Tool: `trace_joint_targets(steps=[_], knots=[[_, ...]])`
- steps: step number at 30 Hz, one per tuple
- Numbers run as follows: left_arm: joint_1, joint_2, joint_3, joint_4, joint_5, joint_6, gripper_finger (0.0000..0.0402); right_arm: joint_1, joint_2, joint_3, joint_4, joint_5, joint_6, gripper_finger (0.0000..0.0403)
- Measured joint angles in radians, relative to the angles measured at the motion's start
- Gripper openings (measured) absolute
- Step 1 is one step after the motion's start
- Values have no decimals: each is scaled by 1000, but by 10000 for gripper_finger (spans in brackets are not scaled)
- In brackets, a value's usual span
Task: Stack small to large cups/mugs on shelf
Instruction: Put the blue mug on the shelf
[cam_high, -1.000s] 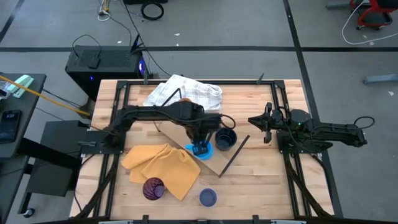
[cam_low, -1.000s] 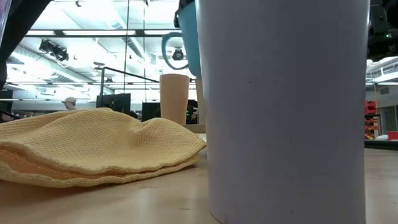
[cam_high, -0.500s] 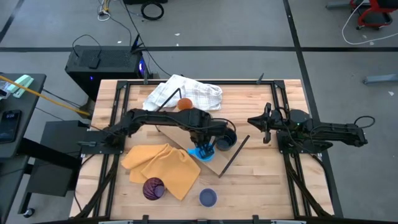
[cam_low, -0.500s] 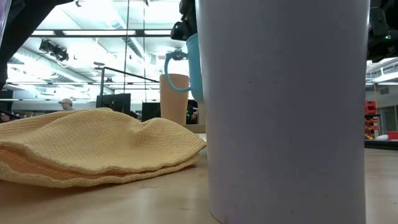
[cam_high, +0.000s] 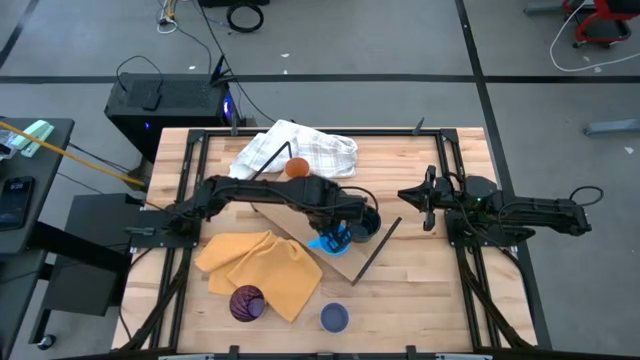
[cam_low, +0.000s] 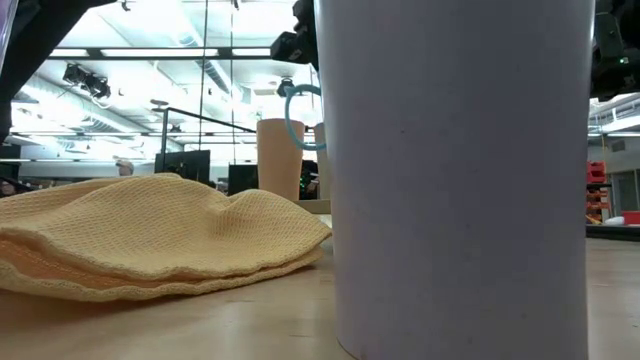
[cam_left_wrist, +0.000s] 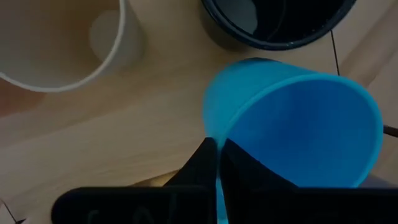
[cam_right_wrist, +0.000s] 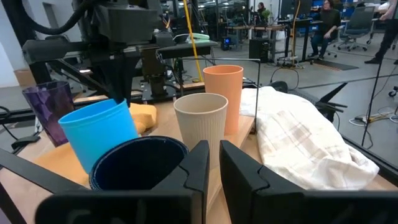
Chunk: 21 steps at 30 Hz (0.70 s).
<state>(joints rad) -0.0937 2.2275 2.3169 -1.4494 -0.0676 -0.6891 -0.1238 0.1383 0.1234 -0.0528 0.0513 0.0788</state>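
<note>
Navy mug (cam_high: 364, 223) touching blue mug (cam_high: 328, 240), tan cup (cam_right_wrist: 200, 121) beside.

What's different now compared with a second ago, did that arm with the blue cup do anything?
The left gripper, still shut on the bright blue mug, carried it a little to the right along the shelf, closer to the dark navy mug, tilting it. The right gripper kept waiting, and the other cups and cloths stayed put.
</note>
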Motion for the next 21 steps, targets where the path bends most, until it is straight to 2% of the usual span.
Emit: trace_joint_targets(steps=[10,21], knots=[[-36,55,1,-2,46,1,10,0,0,0,-3,0,0,45],[-21,60,0,44,62,-2,10,0,6,0,-9,0,0,45]])
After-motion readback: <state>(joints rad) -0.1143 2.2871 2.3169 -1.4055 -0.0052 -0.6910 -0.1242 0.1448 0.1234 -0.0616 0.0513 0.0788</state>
